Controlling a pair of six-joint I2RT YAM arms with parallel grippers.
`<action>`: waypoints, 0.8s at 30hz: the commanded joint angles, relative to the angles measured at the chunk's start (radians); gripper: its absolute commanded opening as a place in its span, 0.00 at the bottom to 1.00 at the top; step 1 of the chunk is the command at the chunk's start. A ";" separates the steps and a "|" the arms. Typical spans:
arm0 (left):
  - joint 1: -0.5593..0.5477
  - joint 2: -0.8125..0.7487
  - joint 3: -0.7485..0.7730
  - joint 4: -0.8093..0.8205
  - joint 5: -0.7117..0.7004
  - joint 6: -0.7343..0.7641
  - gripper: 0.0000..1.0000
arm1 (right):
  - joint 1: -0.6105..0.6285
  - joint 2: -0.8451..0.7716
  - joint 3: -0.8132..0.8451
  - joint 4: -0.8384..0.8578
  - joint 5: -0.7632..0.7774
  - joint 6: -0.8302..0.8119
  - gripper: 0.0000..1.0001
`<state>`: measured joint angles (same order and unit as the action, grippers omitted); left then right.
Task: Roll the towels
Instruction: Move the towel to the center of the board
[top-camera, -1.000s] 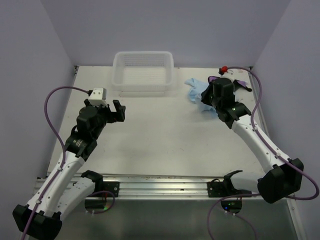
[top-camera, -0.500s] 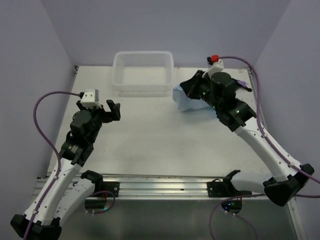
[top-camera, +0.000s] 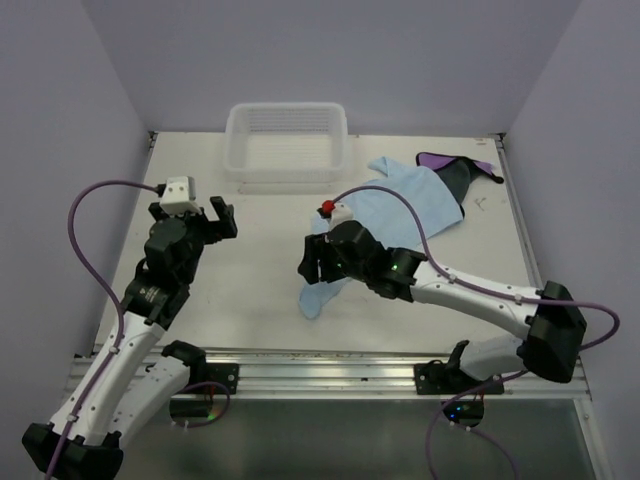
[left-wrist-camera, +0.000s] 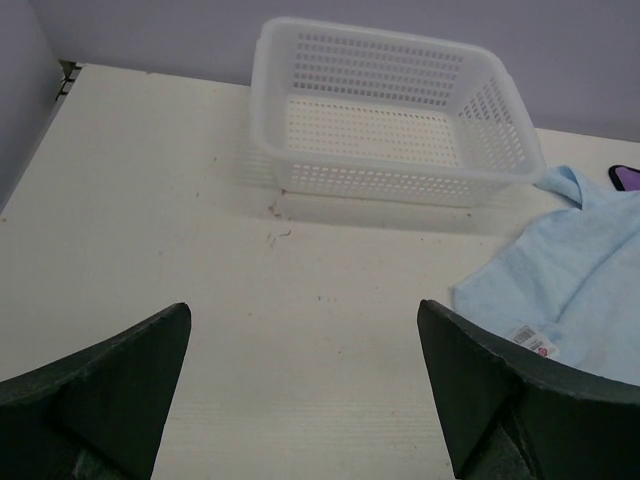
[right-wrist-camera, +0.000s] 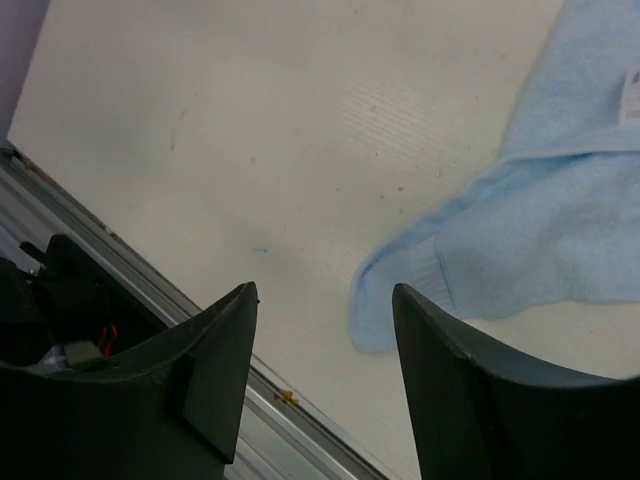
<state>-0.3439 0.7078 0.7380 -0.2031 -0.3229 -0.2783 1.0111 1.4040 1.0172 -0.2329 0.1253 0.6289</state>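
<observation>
the left pincer (top-camera: 222, 220) hovers over the bare surface (top-camera: 250, 270) with its jaws wide and nothing between them. beyond it, at the back, stands the white basket (top-camera: 285, 172). near the middle, the right pincer (top-camera: 312, 262) is well above the table with its jaws parted and grips nothing; the near corner of the light blue towel (top-camera: 405, 198) lies flat below it. this towel stretches back and rightward to the purple towel (top-camera: 452, 170), crumpled dark side up at the far right.
</observation>
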 joint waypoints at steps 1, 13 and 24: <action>-0.003 0.010 0.001 0.021 -0.016 -0.007 1.00 | -0.006 -0.166 0.020 0.008 0.118 -0.049 0.62; -0.026 0.133 -0.006 0.090 0.470 0.008 0.96 | -0.026 -0.571 -0.179 -0.304 0.606 0.102 0.58; -0.508 0.384 0.078 -0.051 0.328 0.148 0.91 | -0.193 -0.732 -0.413 -0.381 0.591 0.278 0.55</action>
<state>-0.7429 1.0378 0.7719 -0.2050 0.0814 -0.1970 0.8616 0.6724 0.6247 -0.6174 0.7151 0.8406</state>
